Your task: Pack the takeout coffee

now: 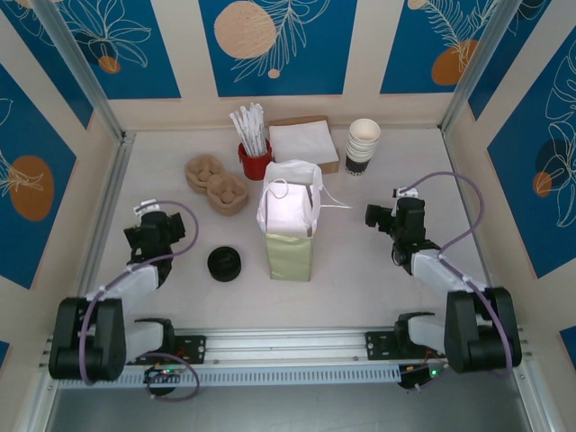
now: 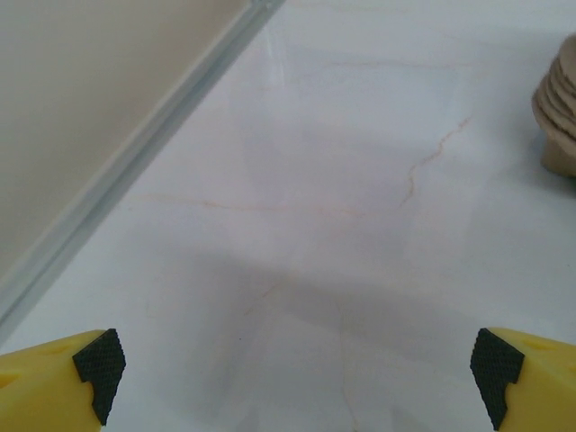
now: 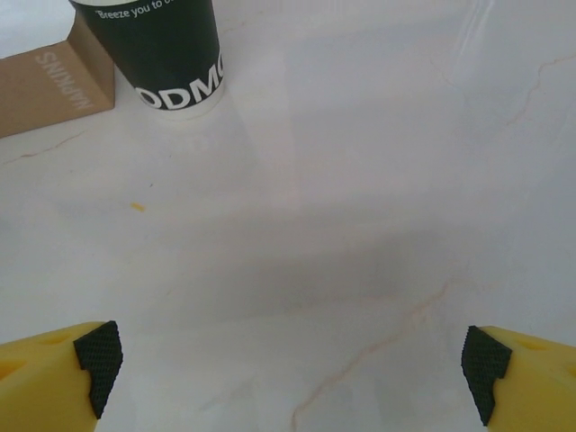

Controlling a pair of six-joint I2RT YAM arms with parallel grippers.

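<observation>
Jaws on the left: gaping wide, holding nothing, hanging over bare bench [image 2: 297, 180] near the brown cup holders [image 2: 560, 117]. Jaws on the right: gaping wide too, holding nothing, pointing toward the stack of paper cups [image 3: 171, 54] and the brown napkin box [image 3: 54, 81]. Takeout coffee [image 1: 224, 264]: sitting on the bench between the left arm [image 1: 148, 261] and the tall green bag [image 1: 289, 243], touching neither, showing its black lid.
</observation>
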